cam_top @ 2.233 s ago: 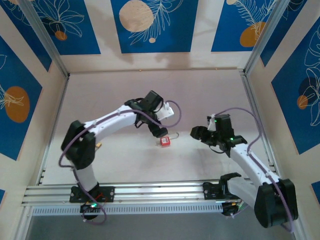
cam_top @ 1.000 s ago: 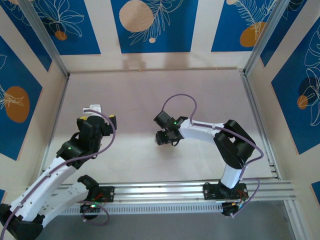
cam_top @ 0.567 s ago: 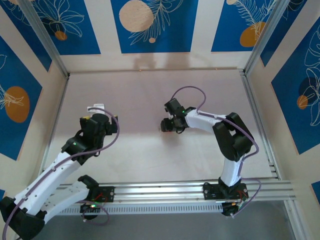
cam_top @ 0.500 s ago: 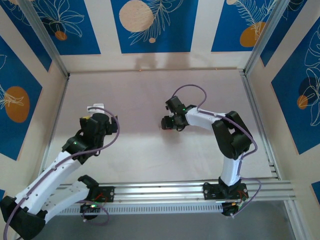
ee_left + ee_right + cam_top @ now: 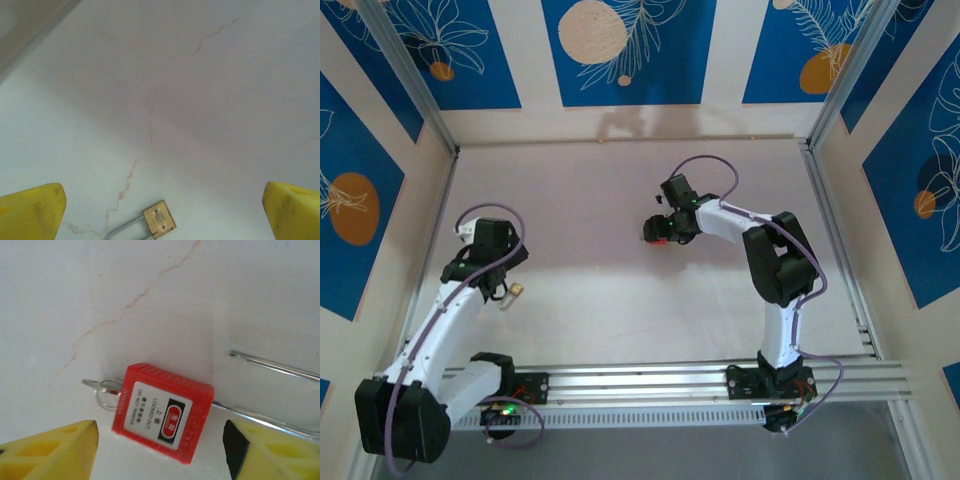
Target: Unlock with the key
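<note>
Key: one. Silver, with a ring, at the red padlock's left end. Brass padlock with a steel shackle, flat on the worktop, low centre of the left wrist frame. It sits just below the gap of the left claw, whose fingers stand wide apart. The shackle runs lower left, roughly along the finger-to-finger line.
Padlocks: two, the brass one and a red one, shackle pointing right, between the parted fingers of the right claw, not clamped.
Left arm is far nearer the brass padlock; the red one lies well apart, near the centre of the overhead frame
</note>
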